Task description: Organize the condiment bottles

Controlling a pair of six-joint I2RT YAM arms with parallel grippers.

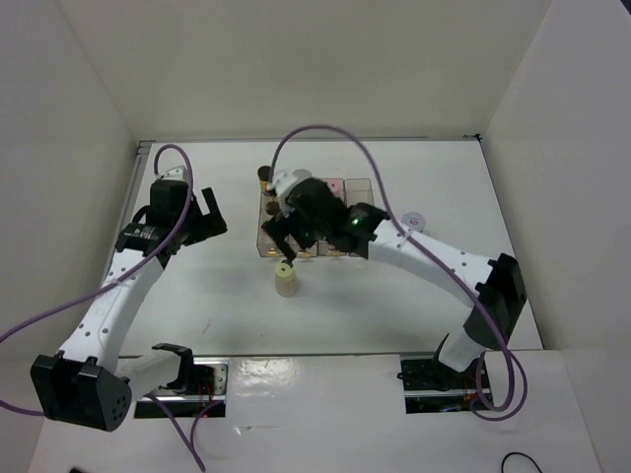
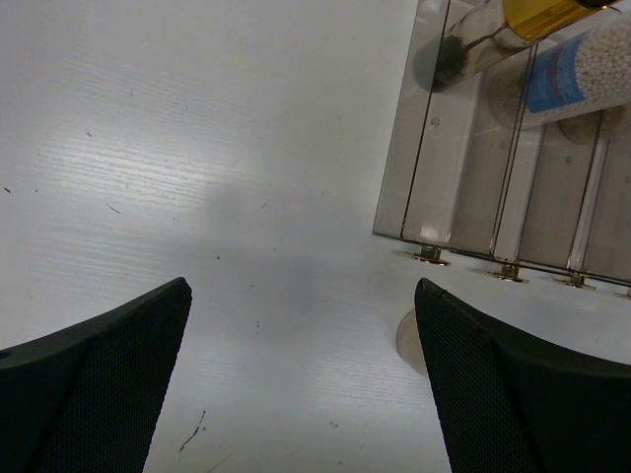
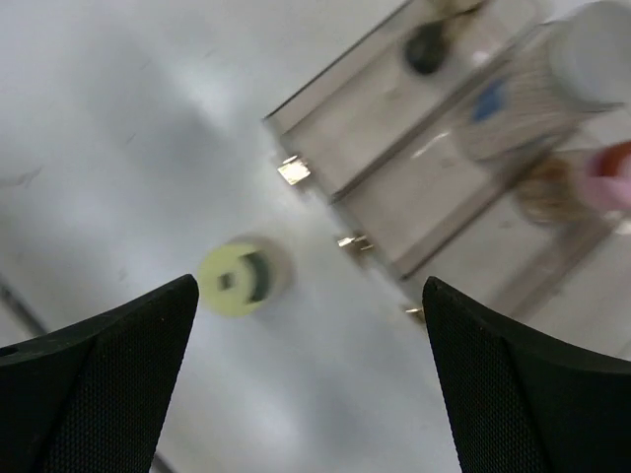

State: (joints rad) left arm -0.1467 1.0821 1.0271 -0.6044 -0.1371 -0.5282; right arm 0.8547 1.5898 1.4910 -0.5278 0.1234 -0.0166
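A beige yellow-lidded bottle (image 1: 286, 279) stands upright on the table just in front of the row of clear bins (image 1: 357, 187); it also shows in the right wrist view (image 3: 237, 279). The dark bottle with a gold band (image 2: 537, 15) and the white grey-lidded bottle (image 2: 592, 64) stand in the left bins. The brown pink-lidded bottle (image 3: 611, 177) is in a bin further right. My right gripper (image 1: 286, 241) hovers open and empty over the bins' front edge, above the beige bottle. My left gripper (image 1: 215, 217) is open and empty left of the bins. The reddish-brown jar is hidden.
The bins' near wall with small metal clips (image 2: 463, 197) faces the arms. A small white round object (image 1: 414, 221) lies on the table right of the bins. White walls enclose the table on the left, back and right.
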